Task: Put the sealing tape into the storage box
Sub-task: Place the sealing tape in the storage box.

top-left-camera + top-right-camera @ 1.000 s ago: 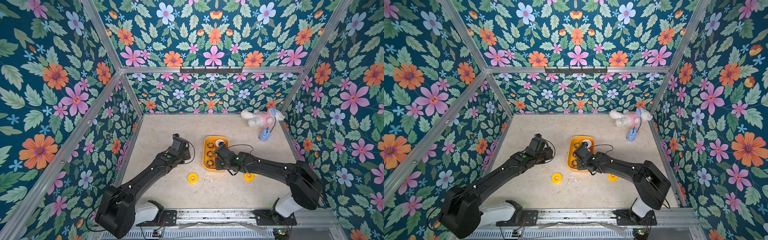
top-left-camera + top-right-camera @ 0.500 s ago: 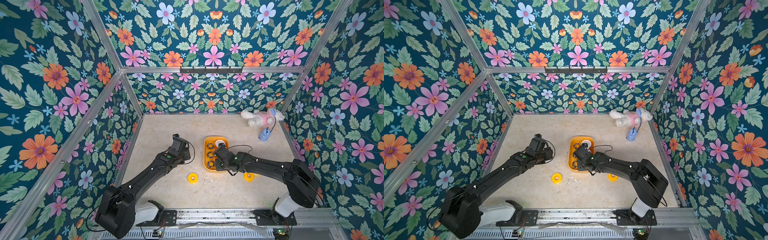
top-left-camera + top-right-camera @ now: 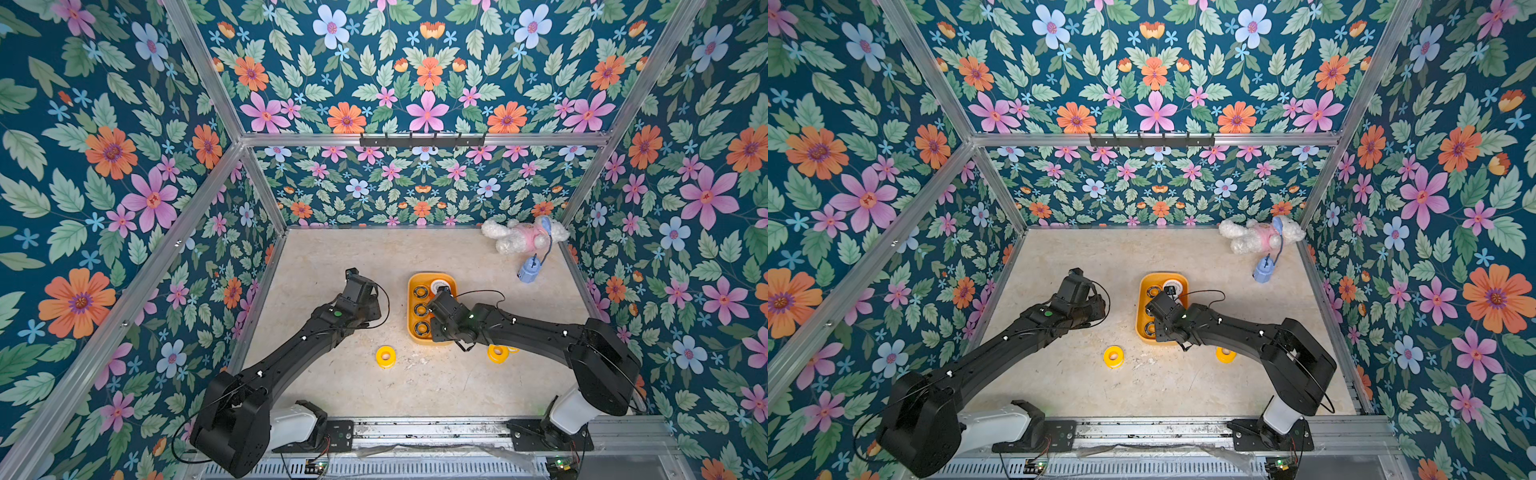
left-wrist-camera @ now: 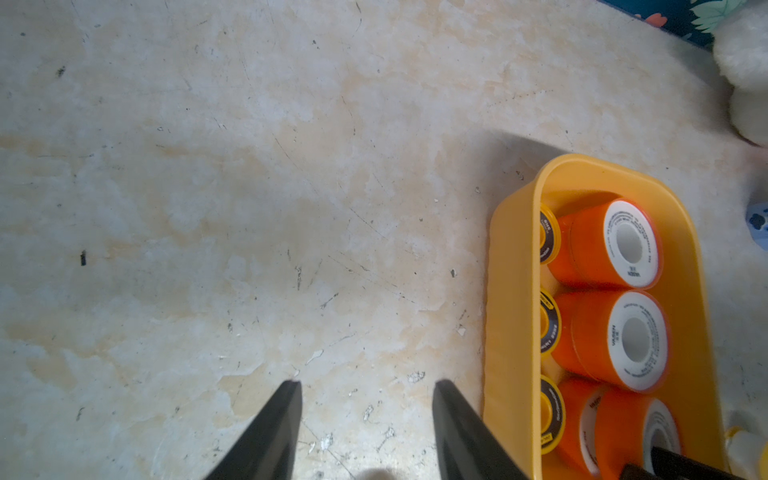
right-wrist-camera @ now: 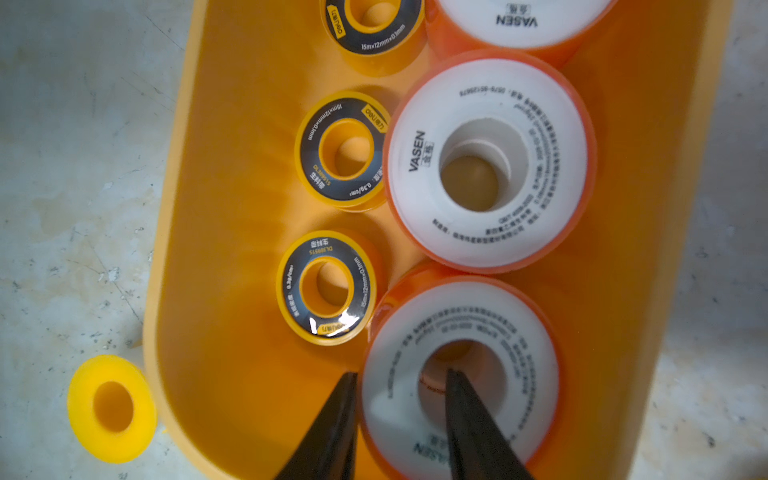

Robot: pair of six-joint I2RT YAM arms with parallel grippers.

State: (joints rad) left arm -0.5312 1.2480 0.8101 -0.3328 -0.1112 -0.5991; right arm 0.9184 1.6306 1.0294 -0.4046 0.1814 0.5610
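1. The sealing tape (image 4: pixel 631 245) lies mostly inside the storage box (image 5: pixel 199 208), which sits mid-tabletop in both top views (image 3: pixel 410 307) (image 3: pixel 1139 309).
2. Three black-faced spools (image 5: pixel 343 149) with yellow rims lie flat in a row along one long wall. White-faced spools (image 5: pixel 488 162) with orange rims fill the row along the other wall, the one at the near end sitting on top of another. The middle spools of the two rows touch.
3. In the left wrist view the white-faced spools stand taller than the black-faced ones, with their orange sides showing.
4. The right gripper (image 5: pixel 401 374) is over the end white spool (image 5: pixel 457 316), the one nearest the robot. Its jaws are parted astride the spool's ring. One finger is outside the orange rim and the other is down the centre hole, clear of the hole's edge, so the jaws are not pinching it.
5. A plain yellow spool (image 3: pixel 385 356) lies flat on the tabletop (image 3: pixel 353 257), just off the box's near corner on the left arm's side.
6. A second yellow spool (image 3: pixel 498 353) lies on the other side, partly under the right arm.
7. The left gripper (image 4: pixel 368 384) hangs with its jaws parted and empty above bare tabletop, beside the box wall that the black-faced row follows.
8. A white plush toy (image 3: pixel 519 235) and a small blue object (image 3: pixel 528 272) on a cord lie in the far right corner, well apart from the box.
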